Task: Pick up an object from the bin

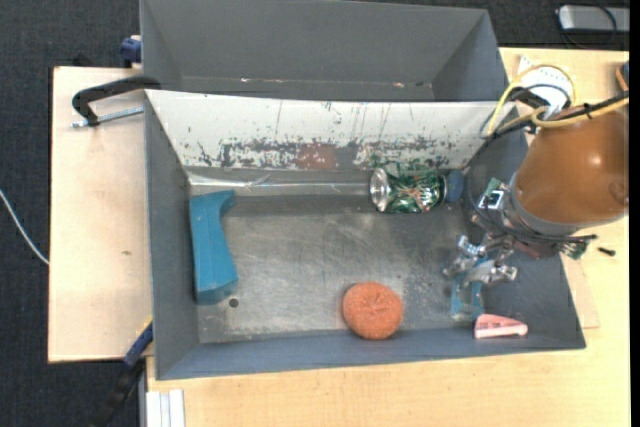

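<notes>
The claw [468,287], spread or pressed together I cannot tell, hangs low in the bin [300,35] with a small pink flat piece [499,326] just beside it frontward, an orange round pad [373,309] to its left in the view, a crushed green can [408,191] behind, and a blue block [211,245] farthest left.

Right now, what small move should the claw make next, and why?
Probably a short shift toward the near wall of the bin, over the small pink piece, then down. The claw hangs at the right end, and that piece lies nearest it; the orange ball, the green can and the blue block all lie farther off.
</notes>
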Controlling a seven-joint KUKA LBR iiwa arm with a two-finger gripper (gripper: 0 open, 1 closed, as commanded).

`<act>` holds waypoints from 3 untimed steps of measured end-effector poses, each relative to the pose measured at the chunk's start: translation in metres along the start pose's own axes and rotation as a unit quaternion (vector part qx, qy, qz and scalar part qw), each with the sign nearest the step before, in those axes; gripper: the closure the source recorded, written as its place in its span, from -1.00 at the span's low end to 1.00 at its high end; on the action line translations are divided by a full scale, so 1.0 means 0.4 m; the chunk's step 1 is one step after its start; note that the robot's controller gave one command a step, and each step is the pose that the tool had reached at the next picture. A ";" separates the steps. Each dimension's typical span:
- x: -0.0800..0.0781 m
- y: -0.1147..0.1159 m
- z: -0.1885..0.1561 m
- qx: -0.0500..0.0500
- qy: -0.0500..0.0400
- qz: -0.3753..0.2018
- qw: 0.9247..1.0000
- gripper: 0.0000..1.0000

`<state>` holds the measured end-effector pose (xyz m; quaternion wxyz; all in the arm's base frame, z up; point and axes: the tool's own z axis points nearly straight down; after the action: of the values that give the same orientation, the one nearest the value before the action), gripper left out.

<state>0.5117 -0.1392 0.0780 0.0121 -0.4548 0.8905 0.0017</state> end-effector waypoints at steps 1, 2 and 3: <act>-0.004 0.011 -0.027 -0.006 0.005 -0.011 1.000 1.00; 0.006 0.005 -0.195 -0.005 0.010 -0.027 1.000 1.00; 0.010 -0.015 -0.249 0.002 0.008 -0.022 1.000 1.00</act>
<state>0.5122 -0.1475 0.1773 0.0057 -0.4743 0.8803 -0.0046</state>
